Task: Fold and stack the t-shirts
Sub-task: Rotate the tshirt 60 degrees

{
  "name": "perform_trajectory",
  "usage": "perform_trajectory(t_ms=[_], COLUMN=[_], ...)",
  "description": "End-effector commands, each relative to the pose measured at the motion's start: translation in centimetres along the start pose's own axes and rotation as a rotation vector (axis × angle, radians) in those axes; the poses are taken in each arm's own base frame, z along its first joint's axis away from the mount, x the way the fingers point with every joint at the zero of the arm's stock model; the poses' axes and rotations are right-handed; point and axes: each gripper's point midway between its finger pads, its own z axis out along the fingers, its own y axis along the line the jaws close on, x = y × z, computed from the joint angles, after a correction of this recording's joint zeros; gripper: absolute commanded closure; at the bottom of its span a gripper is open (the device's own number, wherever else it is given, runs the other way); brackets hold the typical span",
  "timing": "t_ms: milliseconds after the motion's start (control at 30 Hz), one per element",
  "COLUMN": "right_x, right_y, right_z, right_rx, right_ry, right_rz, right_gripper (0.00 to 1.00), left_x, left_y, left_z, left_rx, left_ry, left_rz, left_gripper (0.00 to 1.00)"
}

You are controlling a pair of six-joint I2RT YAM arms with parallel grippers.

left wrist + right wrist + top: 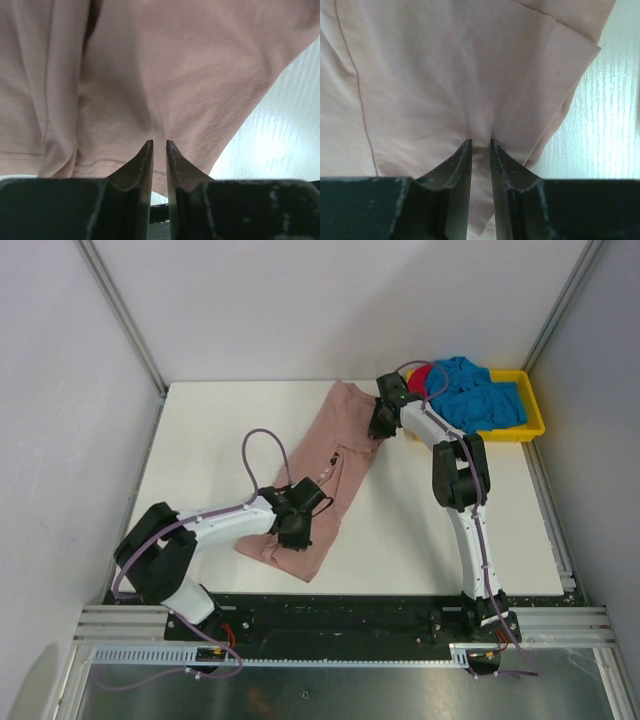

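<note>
Holding the pink t-shirt [330, 445] at two places, spread slantwise on the desk [220, 430], from the near middle up toward the yellow tray [535, 418] at the far right corner. With the left claw [296, 528] narrow, pinched on a small ridge of cloth at the near end, close to a stitched edge. With the right claw [381, 424] narrow too, pinched on a fold at the far end, just beside the tray. Could slip out of either grip when lifted, because of catching only a thin ridge of soft cloth between the tips. Could also take both layers on one side and only the upper layer on the other, giving a crooked fold. Danger of stretching the cloth if pulled apart too strongly, and of sagging and bunching in the middle if raised with slack. Danger as well from working so close to the tray: knocking its rim with the right arm, or dragging out the blue t-shirts [478, 398] and the red t-shirt [421, 376] heaped inside. Judging from the flat lie, not yet folded small and not yet stacked.
</note>
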Motion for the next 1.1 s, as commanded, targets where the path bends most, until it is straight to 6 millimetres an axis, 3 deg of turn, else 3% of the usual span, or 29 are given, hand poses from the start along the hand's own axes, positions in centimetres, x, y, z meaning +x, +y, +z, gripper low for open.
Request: perform_trajectory(t_ms=[0, 300, 567, 667, 833, 967, 1067], right_x=[-0.4, -1.5, -4.5, -5.7, -8.2, -8.7, -7.1], right_y=[0.3, -2.7, -4.6, -3.4, 0.4, 2.9, 4.3], right_z=[-1.3, 1.4, 1.9, 0.6, -4.0, -7.5, -9.0], right_rx=[0.002, 0.097, 0.133, 0.092, -0.011, -0.094, -0.123], right_ry=[-0.015, -0.024, -0.081, -0.099, -0.167, -0.178, -0.154], right_rz=[0.023, -0.022, -0.063, -0.077, -0.106, -0.083, -0.075], right_gripper=[0.75, 0.75, 0.73, 0.70, 0.58, 0.58, 0.58], left_x=[0.8, 3.0, 3.2, 2.3, -0.1, -1.9, -3.1], left_y=[-0.7, -5.2, -10.0, -10.7, -10.6, -8.9, -5.9], left_z=[0.8, 1.7, 1.3, 0.2, -3.7, -7.2, -8.3], left_rx=[-0.014, 0.037, 0.121, 0.148, 0.226, 0.278, 0.273], left_ry=[0.014, 0.085, 0.100, 0.063, -0.040, -0.137, -0.195], left_rz=[0.078, 0.171, 0.216, 0.219, 0.178, 0.108, 0.014], left_gripper=[0.81, 0.83, 0.83, 0.77, 0.62, 0.58, 0.61])
